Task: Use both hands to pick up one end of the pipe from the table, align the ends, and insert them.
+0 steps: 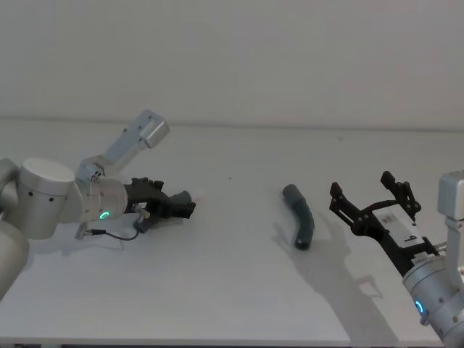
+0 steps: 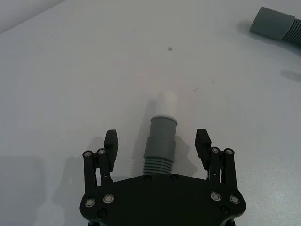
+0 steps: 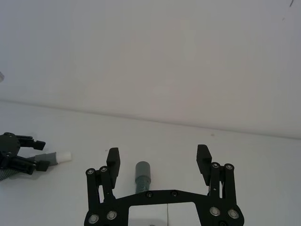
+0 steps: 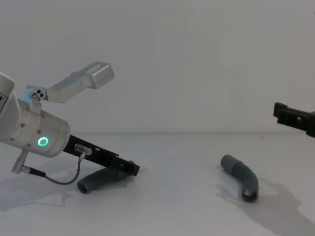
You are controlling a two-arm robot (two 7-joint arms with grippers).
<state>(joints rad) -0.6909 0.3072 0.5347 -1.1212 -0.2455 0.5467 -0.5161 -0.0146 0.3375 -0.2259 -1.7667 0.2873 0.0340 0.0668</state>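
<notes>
Currently: left gripper (image 2: 156, 137), jaws apart, straddling white-tipped piece (image 2: 162, 134), seemingly ungripped, ready for pickup; right gripper (image 1: 361, 183), jaws apart, facing collar piece (image 1: 301, 217).

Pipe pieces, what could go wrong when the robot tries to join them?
The left gripper is open around the white-tipped piece; closing on that round body could make it roll or slip. The right gripper hangs open beside the curved grey piece, so it might nudge it away. If either grasp is crooked, the white tip may miss the collar.
</notes>
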